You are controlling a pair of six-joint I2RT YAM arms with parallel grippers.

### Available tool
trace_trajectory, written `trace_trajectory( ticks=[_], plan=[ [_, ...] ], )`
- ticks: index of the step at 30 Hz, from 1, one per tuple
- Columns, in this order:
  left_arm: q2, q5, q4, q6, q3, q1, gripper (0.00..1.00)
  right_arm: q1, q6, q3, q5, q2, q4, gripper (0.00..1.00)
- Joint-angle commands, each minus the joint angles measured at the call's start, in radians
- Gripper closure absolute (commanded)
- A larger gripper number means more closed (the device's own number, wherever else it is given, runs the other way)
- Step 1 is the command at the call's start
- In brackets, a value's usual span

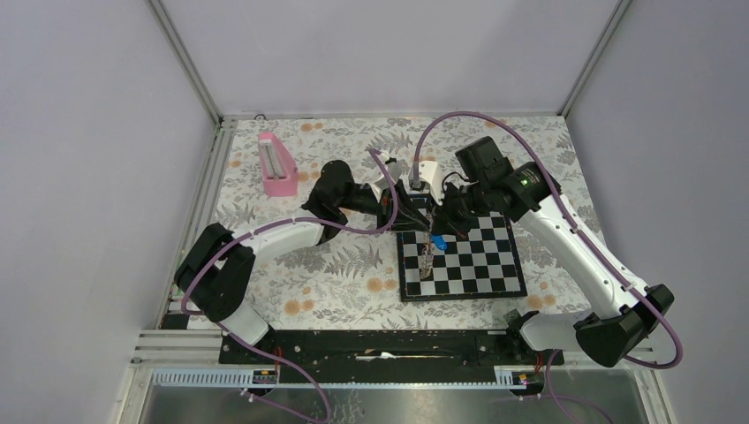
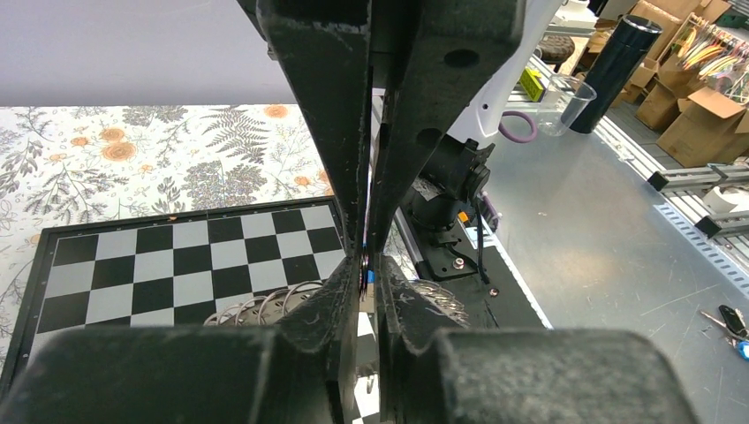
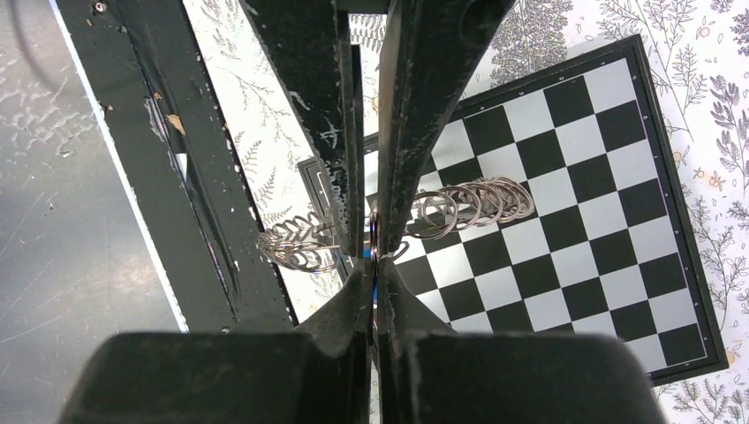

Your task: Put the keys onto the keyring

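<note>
The keyring [image 1: 427, 256], a chain-like band of wire loops, hangs above the chessboard's [image 1: 481, 265] near-left corner, held between both grippers. My right gripper [image 1: 435, 217] [image 3: 373, 263] is shut on its band, with loops [image 3: 472, 203] fanning out to either side of the fingertips. My left gripper [image 1: 419, 210] [image 2: 369, 265] meets it tip to tip, jaws almost together on the band's edge; loops [image 2: 265, 305] show beside its fingers. The blue-headed key [image 1: 439, 241] hangs just under the fingertips beside the ring, and shows as a blue sliver [image 2: 372, 276] between the tips. Whether it is threaded on is hidden.
A pink wedge-shaped object [image 1: 276, 165] stands at the back left of the floral cloth. The black base rail [image 1: 380, 344] runs along the near edge. Both arms crowd the board's far-left corner.
</note>
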Motion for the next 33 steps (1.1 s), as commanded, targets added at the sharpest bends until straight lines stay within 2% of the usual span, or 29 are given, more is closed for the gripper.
trace_trajectory(
  ticks=[1, 4, 6, 14, 18, 24, 33],
  plan=[
    [0.002, 0.031, 0.074, -0.025, 0.026, -0.008, 0.91, 0.009, -0.001, 0.018, -0.013, -0.004, 0.028, 1.00],
    [0.003, 0.032, 0.092, -0.038, 0.021, -0.007, 1.00, 0.008, 0.000, 0.006, -0.014, -0.011, 0.042, 1.00],
    [0.004, 0.029, 0.109, -0.052, 0.014, -0.007, 1.00, 0.009, 0.002, -0.003, -0.013, -0.018, 0.052, 1.00],
    [-0.013, -0.031, 0.352, -0.287, -0.050, -0.003, 1.00, 0.007, -0.001, -0.095, 0.026, -0.119, 0.168, 0.74],
    [-0.023, -0.041, 0.440, -0.357, -0.066, -0.003, 1.00, 0.007, -0.019, -0.162, 0.031, -0.170, 0.225, 0.66],
    [-0.018, -0.032, 0.542, -0.424, -0.081, 0.000, 1.00, 0.006, -0.055, -0.223, -0.016, -0.224, 0.261, 0.60],
    [0.010, -0.031, 0.632, -0.491, -0.074, 0.000, 1.00, 0.006, -0.086, -0.253, -0.093, -0.273, 0.283, 0.58]
  ],
)
